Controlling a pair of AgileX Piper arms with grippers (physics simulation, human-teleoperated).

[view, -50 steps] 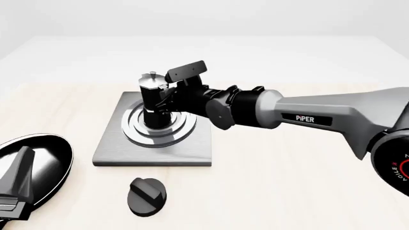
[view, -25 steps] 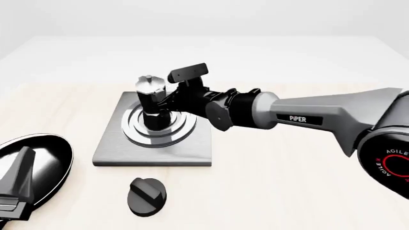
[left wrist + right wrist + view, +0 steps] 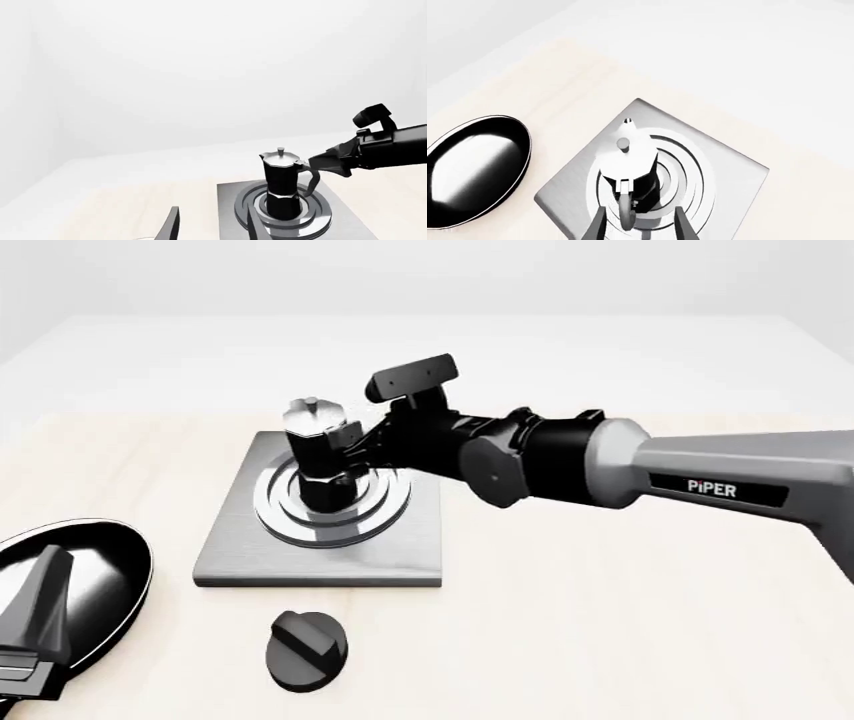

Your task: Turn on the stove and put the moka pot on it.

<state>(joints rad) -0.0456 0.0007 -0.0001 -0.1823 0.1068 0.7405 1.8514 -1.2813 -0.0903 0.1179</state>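
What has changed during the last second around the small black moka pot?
The right gripper has let go of the black faceted moka pot and is drawing back rightward. The pot stays upright on the grey ringed stove plate; the round black knob and shiny frying pan are unmoved.

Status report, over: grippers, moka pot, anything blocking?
Right gripper open astride pot handle. Left gripper over frying pan. Moka pot upright on stove rings. Nothing blocking.

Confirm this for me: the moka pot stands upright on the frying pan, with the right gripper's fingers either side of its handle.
Not quite. The moka pot stands upright on the stove, centred on its silver rings, not on the frying pan, which lies apart nearer the left arm. The front view shows this. The rest holds: the right gripper has its fingers either side of the handle, as the right wrist view shows.
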